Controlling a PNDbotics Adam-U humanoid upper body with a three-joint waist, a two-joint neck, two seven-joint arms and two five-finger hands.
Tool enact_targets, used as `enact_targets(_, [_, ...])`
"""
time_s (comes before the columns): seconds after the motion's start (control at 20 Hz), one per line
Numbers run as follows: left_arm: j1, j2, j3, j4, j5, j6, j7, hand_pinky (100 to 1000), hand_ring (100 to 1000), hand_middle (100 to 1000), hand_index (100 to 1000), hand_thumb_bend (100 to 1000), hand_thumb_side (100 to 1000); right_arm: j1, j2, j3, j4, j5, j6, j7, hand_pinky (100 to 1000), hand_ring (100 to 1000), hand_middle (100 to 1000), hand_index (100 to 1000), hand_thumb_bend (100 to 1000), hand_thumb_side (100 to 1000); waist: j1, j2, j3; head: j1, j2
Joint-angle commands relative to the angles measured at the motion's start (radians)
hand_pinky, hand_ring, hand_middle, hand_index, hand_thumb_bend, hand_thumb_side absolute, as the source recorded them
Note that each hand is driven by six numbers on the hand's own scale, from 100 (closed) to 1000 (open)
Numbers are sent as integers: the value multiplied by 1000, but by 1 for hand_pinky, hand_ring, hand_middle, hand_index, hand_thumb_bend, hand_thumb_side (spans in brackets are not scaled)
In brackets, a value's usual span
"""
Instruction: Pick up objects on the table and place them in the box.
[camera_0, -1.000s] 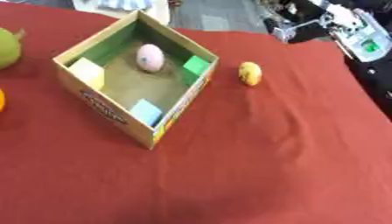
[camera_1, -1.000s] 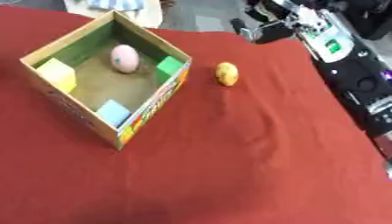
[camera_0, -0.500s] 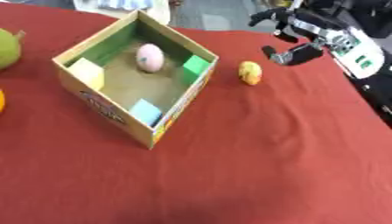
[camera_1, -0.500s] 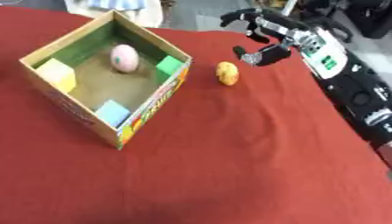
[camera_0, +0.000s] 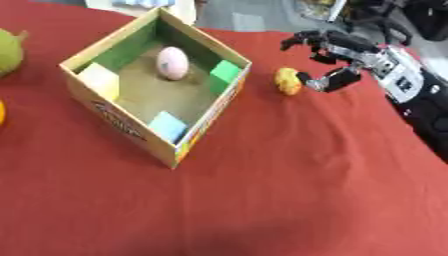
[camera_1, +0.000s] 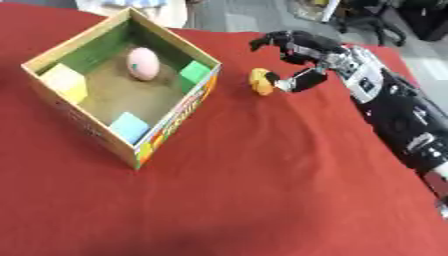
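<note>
An open cardboard box (camera_0: 206, 127) sits on the red cloth with a pink egg-shaped thing (camera_0: 172, 62) lying inside. A small yellow-orange object (camera_0: 287, 81) rests on the cloth just right of the box. My right hand (camera_0: 335, 57) comes in from the upper right and hovers right beside this object, fingers spread above it and thumb low by its right side, holding nothing. The left hand shows in no view.
A green round fruit (camera_0: 9, 50) lies at the far left edge, and an orange thing (camera_0: 2, 112) peeks in below it. The red cloth (camera_0: 289, 190) stretches wide in front. Dark equipment stands beyond the table's far right corner.
My right hand has come down and leftward from the upper right corner to the yellow-orange object. The object and the box have stayed put.
</note>
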Motion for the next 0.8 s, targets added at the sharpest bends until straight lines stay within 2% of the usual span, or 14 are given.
enact_targets(0.05, [-10, 11, 0, -15, -12, 3, 0, 838, 813, 782, 793, 100, 584, 1, -26, 0, 15, 91, -23, -59, 1000, 100, 838, 973, 100, 174, -8, 0, 0, -6, -16])
enact_targets(0.6, [-14, 3, -10, -15, -35, 6, -1, 838, 814, 783, 792, 100, 587, 8, -12, 27, 138, 408, -23, -436, 1000, 100, 828, 975, 100, 160, -16, 19, 9, -24, -37])
enact_targets(0.8, [-14, 2, -13, -15, -44, 6, -2, 838, 814, 784, 792, 100, 588, 1, -15, 31, 158, 477, -23, -584, 1000, 100, 821, 971, 100, 127, -20, 26, 10, -27, -45])
